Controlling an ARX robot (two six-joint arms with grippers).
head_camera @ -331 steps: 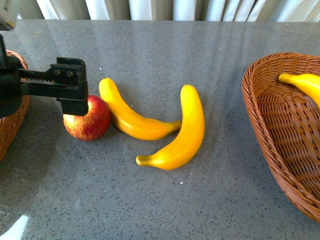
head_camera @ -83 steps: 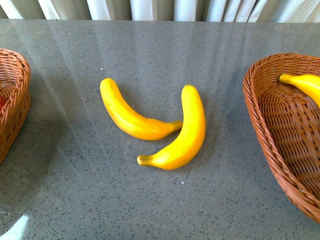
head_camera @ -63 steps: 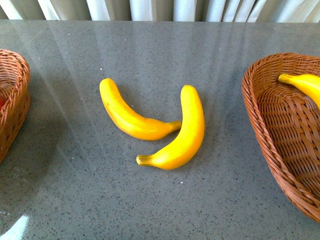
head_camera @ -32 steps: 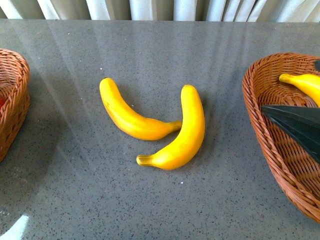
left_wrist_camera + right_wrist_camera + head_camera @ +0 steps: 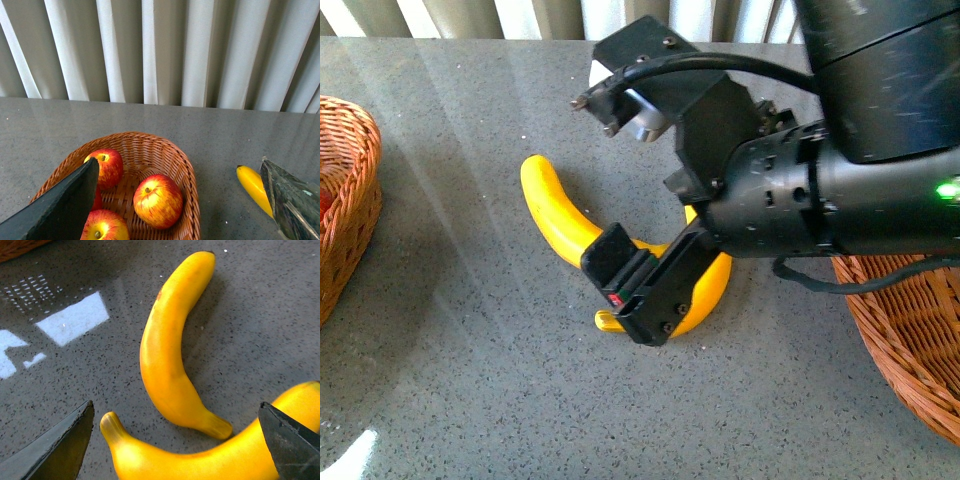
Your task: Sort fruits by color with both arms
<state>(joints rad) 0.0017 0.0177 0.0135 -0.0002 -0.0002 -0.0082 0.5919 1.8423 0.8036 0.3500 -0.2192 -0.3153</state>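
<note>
Two yellow bananas lie mid-table, both partly under my right arm. My right gripper (image 5: 642, 290) hangs open just above them. In the right wrist view its open gripper (image 5: 175, 452) straddles the nearer banana (image 5: 200, 462) near its stem end, and the other banana (image 5: 167, 355) lies just beyond. My left gripper (image 5: 177, 202) is open and empty above the left basket (image 5: 187, 175). Red apples (image 5: 157, 200) (image 5: 107, 167) (image 5: 102, 227) rest in that basket. A banana tip (image 5: 252, 187) shows beside one finger.
A wicker basket (image 5: 350, 200) sits at the table's left edge and another (image 5: 910, 340) at the right, mostly covered by my right arm. Curtains hang behind the grey stone table (image 5: 470, 400).
My right arm has swung in from the right basket and now hangs over the two bananas. Earlier the left gripper held an apple beside the bananas; that apple and arm have left the front view.
</note>
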